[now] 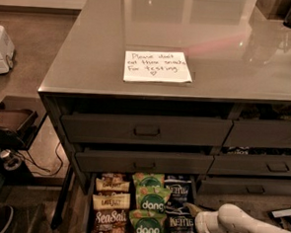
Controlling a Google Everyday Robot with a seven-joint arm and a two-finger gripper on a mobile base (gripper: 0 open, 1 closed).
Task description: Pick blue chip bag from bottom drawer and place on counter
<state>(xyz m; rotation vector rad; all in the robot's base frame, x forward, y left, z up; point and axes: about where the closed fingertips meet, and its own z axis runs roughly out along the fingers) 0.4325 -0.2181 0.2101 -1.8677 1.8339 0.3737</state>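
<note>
A dim room with a brown floor surrounds a grey cabinet topped by the large, glossy grey-brown counter (229, 44), which mirrors pale shapes and a pink streak. On it lies a white paper note (157, 67), handwritten "Please don't eat these snacks for testing" above a small heart. Under the counter's thin dark edge sit two shallow grey drawers with rectangular pull handles (145, 130), both slightly ajar, with more of the same kind to the right. Below them the wide, deep, dark grey bottom drawer (88, 204) stands pulled out, holding three columns of snacks. The left column has brown-and-cream bags (110, 223), the front one reading "SeaSalt". The middle has green bags marked "dang" (152, 202). The right has two navy bags with white "Kettle" lettering. The front one, the small glossy blue chip bag (179, 226), lies in the drawer's right column, beside a green bag. The white arm enters from the lower right, and its gripper (193, 223) sits at the blue bag's right edge, inside the drawer. It is open.
</note>
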